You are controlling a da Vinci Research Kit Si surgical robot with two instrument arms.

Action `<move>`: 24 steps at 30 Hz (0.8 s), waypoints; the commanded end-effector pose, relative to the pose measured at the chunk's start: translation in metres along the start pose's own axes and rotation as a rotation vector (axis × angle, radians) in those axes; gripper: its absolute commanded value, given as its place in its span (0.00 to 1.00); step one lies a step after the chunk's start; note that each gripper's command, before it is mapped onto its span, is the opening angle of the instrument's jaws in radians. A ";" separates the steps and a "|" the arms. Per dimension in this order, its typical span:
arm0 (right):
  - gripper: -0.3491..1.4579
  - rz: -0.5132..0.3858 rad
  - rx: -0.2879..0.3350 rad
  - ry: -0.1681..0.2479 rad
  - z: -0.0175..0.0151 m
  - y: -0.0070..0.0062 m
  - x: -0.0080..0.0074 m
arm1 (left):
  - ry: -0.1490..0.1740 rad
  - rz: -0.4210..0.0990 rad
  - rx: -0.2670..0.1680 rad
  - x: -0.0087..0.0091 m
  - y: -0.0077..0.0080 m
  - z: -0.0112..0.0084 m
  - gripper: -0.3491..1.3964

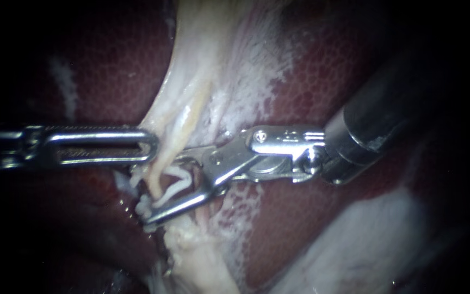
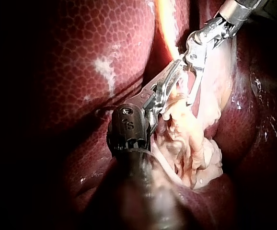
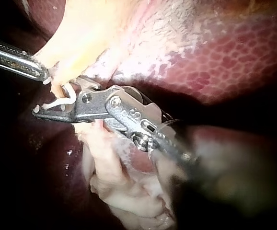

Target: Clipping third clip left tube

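Note:
A thin pale tube (image 1: 154,179) runs down from a sheet of pale tissue (image 1: 202,65) over the dark red liver (image 1: 333,71). My right instrument (image 1: 162,189) comes in from the right, its two jaws spread wide to either side of the tube. They carry an open white clip (image 1: 178,182) that straddles the tube; the right wrist view shows it too (image 3: 62,99). My left instrument (image 1: 153,146), with slotted jaws, lies level from the left. Its jaws are closed on the pale tissue's edge just above the clip.
Small white clip pieces (image 1: 142,209) sit on the tube by the tip of my right instrument's lower jaw. A lump of pale fatty tissue (image 1: 197,261) lies below. Liver surrounds the site on both sides.

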 end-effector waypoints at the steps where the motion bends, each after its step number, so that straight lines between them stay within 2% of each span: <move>1: 0.52 -0.001 -0.001 0.001 0.0001 0.0000 0.0000 | 0.000 0.000 0.000 0.0000 0.0000 0.0000 0.00; 7: 0.51 0.009 0.001 0.001 0.0004 -0.0002 -0.0002 | 0.000 -0.001 -0.001 -0.0001 -0.0003 0.0000 0.00; 11: 0.42 0.021 0.003 0.002 0.0000 -0.0004 -0.0003 | 0.000 -0.001 -0.001 -0.0001 -0.0003 0.0000 0.00; 12: 0.32 0.032 0.004 0.002 -0.0002 -0.0005 -0.0003 | 0.000 -0.001 -0.001 -0.0001 -0.0003 0.0000 0.00; 14: 0.07 0.115 0.006 0.007 -0.0007 -0.0005 -0.0005 | 0.000 -0.001 -0.001 -0.0001 -0.0002 0.0000 0.00; 15: 0.00 0.133 0.008 0.008 -0.0010 -0.0004 -0.0005 | 0.000 -0.001 -0.001 -0.0001 -0.0002 0.0000 0.00; 24: 0.00 0.139 -0.002 0.008 -0.0025 0.0005 -0.0012 | 0.000 -0.001 -0.001 -0.0001 -0.0002 0.0000 0.00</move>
